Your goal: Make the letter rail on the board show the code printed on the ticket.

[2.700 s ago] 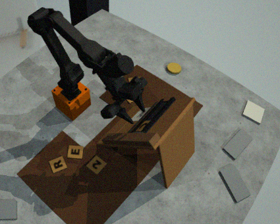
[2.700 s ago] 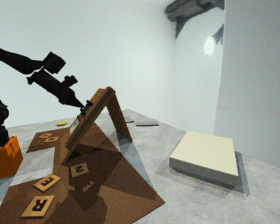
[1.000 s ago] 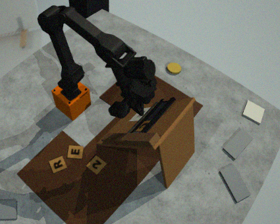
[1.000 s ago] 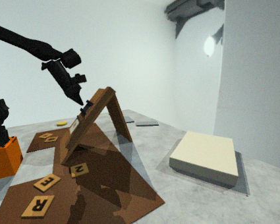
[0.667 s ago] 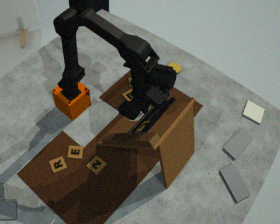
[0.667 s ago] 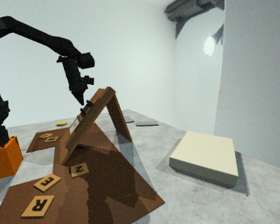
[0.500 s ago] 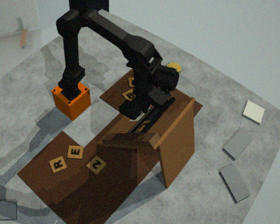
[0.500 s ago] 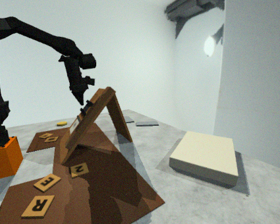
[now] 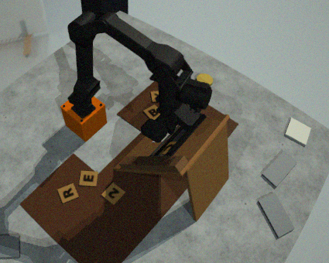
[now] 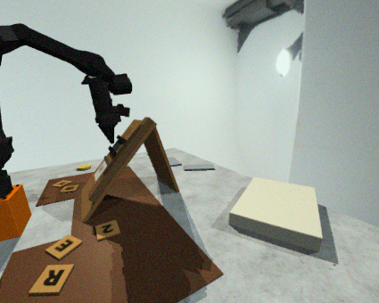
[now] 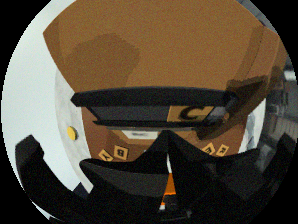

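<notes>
My gripper (image 10: pixel 111 141) (image 11: pixel 165 133) is shut and empty, its tips close above the lower edge of the black rail (image 10: pixel 117 146) (image 11: pixel 150 93) on the tilted board (image 10: pixel 129 166) (image 11: pixel 150 40). The C tile (image 9: pixel 168 148) (image 11: pixel 190 114) sits in the rail, toward the right end in the wrist view; the rail left of it is empty. The ticket (image 11: pixel 140 134) is partly hidden and I cannot read it. Tiles R (image 9: pixel 67 192) (image 10: pixel 52 279), E (image 9: pixel 88 178) (image 10: pixel 64 247) and N (image 9: pixel 113 193) (image 10: pixel 107 229) lie on one side, B (image 9: pixel 152 112) (image 11: pixel 120 152) and Y (image 9: pixel 155 96) (image 11: pixel 105 155) on the other.
Brown mats (image 9: pixel 47 197) lie under the loose tiles. A yellow disc (image 9: pixel 204 80) (image 10: pixel 83 167) is beyond the B and Y tiles. Two grey slabs (image 9: pixel 279 169) (image 9: pixel 275 215) and a pale square (image 9: pixel 298 131) lie behind the board. A thick cream block (image 10: pixel 277 205) stands at right.
</notes>
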Motion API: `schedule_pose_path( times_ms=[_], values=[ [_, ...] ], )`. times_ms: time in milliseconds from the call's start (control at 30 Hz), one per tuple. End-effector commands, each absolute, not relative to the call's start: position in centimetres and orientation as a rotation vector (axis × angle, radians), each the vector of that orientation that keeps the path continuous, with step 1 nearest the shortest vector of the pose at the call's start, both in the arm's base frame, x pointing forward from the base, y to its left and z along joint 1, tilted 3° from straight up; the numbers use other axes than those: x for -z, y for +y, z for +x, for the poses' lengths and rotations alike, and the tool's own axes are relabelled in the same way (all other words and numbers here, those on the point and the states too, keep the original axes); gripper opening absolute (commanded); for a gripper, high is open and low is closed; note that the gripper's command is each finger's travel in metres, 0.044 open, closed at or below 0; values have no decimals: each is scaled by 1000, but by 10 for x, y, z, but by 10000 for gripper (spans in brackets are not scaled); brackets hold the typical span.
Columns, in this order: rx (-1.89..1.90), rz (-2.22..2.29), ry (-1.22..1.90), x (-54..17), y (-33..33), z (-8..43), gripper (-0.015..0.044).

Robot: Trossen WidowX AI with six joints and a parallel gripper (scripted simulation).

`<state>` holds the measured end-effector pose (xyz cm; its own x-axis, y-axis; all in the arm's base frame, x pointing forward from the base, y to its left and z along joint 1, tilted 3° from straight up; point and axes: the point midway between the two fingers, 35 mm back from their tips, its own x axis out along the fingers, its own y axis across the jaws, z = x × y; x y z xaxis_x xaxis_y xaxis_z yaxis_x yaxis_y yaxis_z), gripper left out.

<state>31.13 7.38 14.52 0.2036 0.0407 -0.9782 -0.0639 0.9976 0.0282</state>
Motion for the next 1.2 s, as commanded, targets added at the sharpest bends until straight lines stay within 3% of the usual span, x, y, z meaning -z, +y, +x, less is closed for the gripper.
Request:
schedule_pose_path(
  times_ms=[0,1167],
  values=[
    [-78,-16,1361,-144,75,314,0],
    [-78,-16,1360,-136,79,329,0]
  ],
)
